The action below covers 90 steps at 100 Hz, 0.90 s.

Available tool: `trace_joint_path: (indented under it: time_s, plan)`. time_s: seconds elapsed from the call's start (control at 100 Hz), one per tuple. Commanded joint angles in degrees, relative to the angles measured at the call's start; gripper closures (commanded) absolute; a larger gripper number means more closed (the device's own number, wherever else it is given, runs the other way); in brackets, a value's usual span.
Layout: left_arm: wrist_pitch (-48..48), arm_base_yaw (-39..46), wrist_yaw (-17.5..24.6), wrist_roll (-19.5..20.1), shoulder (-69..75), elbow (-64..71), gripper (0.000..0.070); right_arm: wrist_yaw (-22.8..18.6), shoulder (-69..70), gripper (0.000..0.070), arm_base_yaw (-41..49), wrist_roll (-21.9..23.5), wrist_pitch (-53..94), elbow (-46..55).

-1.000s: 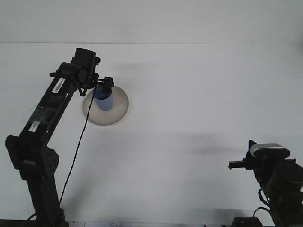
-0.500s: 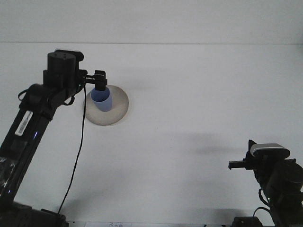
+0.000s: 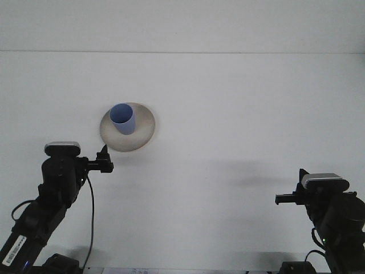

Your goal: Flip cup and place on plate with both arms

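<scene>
One blue cup (image 3: 122, 118), one plate (image 3: 142, 128), two arms, one white table (image 3: 239, 114).

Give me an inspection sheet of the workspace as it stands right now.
Surface: white table, bare apart from the job's things.
Job's things: blue cup stands upright, mouth up, on the beige plate, toward the plate's left side.
Clutter: nothing seen.
End effectors: left end effector low at the near left, apart from the plate, holding nothing; right end effector low at the near right, far from the cup, holding nothing.
Cables: black cable hangs along the left arm.
Surroundings: plain pale wall behind the table.
</scene>
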<state>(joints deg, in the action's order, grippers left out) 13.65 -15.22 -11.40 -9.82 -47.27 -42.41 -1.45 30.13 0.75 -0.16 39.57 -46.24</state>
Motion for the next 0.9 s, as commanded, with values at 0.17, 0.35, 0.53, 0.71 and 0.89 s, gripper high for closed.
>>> trace_joint_path:
  time_s: [0.17,0.35,0.53,0.71,0.89]
  plan:
    - [-3.3,-0.2,-0.6,-0.3,6.2,4.3,0.069,0.0,0.3,0.07,0.1,0.3,-0.6,-0.6]
    - [-3.5,-0.2,-0.6,-0.3,6.9,4.3,0.0688,0.0,0.3,0.07,0.1,0.3,-0.6,-0.6]
    - [-3.5,-0.2,-0.6,-0.3,7.6,4.3,0.0688,0.0,0.3,0.07,0.1,0.3,-0.6,-0.6]
    - [-3.4,-0.2,-0.6,-0.3,8.2,4.3,0.0688,0.0,0.3,0.07,0.1,0.3,-0.6,-0.6]
    - [-3.5,-0.2,-0.6,-0.2,9.0,4.3,0.0688,0.0,0.3,0.07,0.1,0.3,-0.6,-0.6]
